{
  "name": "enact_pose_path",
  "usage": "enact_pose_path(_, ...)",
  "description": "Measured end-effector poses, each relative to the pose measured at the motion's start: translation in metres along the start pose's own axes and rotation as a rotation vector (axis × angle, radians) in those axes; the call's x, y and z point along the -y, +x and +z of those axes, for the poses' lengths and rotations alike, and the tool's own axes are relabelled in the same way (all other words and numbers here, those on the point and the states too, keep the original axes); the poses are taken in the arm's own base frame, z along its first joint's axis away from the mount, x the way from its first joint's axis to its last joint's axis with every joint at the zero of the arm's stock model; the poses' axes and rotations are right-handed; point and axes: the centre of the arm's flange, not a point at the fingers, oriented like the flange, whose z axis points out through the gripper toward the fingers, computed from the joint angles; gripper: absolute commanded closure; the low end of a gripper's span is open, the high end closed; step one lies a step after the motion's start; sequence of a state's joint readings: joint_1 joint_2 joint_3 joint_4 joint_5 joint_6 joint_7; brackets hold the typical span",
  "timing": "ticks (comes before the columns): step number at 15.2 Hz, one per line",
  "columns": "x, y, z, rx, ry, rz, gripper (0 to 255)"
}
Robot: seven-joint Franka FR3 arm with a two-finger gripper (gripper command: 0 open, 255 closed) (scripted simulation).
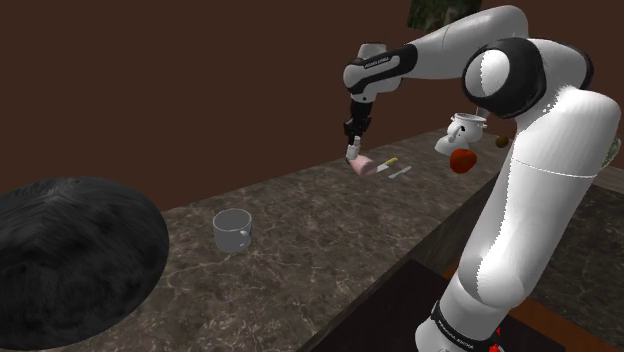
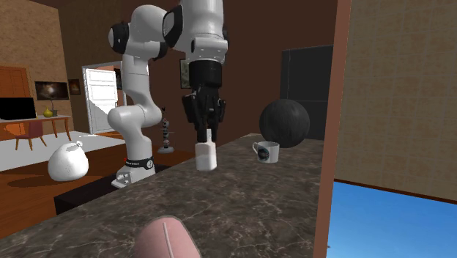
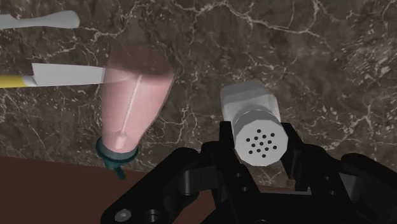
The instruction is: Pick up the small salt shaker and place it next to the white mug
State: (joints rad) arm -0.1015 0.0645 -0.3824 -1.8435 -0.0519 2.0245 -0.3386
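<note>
Gripper (image 3: 259,151): closed on the salt shaker (image 3: 253,124). One black finger (image 3: 226,145) bears on each side of the perforated cap, with no gap visible. The hold is high on the shaker, at the cap end.

Salt shaker: white, upright, its long axis in line with the fingers, body hanging below them toward the dark marble counter (image 1: 300,265). In the second exterior view the shaker (image 2: 206,155) sits at counter level. Whether its base is clear of the surface cannot be told.

Just beside the shaker: a pink bottle (image 3: 135,95) lying on its side, then a yellow-handled knife (image 3: 58,75) and a white utensil (image 3: 38,20) beyond it.

Governing relation: the white mug (image 1: 232,229) stands well apart from the gripper (image 1: 352,148), toward the shoulder view's lower left, along the counter. In the second exterior view the mug (image 2: 266,152) lies to the right of the gripper (image 2: 206,139) and farther off.

Judgement: the grasp is made and the carry is outstanding. The move leads away from the bottle, with bare counter between hand and mug.
</note>
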Motion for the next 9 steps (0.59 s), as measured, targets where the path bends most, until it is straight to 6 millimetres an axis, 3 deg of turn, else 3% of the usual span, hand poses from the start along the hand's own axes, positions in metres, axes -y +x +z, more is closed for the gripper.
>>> enact_pose_path(9,0.115,0.014,-0.014,0.0,0.0,0.0,255)
